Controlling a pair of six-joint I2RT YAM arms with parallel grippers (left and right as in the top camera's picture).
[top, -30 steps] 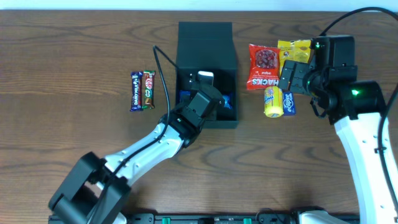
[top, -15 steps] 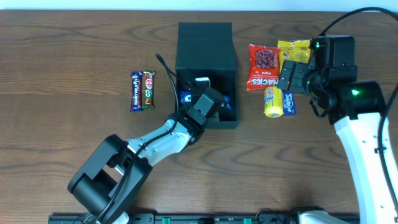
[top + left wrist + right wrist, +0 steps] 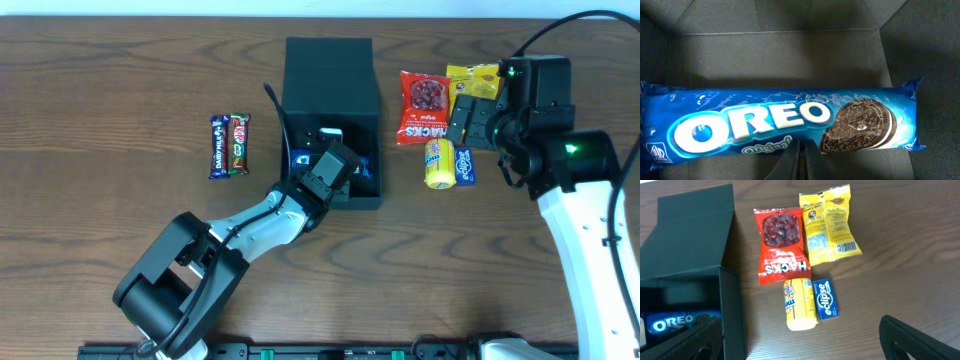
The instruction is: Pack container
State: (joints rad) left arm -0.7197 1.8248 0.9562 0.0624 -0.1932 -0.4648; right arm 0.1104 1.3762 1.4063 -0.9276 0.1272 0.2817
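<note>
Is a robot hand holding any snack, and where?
Nothing is held: left gripper shut empty over the Oreo pack, right gripper open and empty.

My left arm (image 3: 250, 225) swings its elbow closer to the container (image 3: 330, 70), and its cable (image 3: 277, 115) now arcs nearer the container's wall.

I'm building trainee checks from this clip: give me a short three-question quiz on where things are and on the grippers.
1. True or false: the Oreo pack lies inside the container.
2. Which is open: the left gripper or the right gripper?
3. The Eclipse box lies next to: A) the yellow tube B) the Oreo pack C) the container
Key: 1 true; 2 right; 3 A.
</note>
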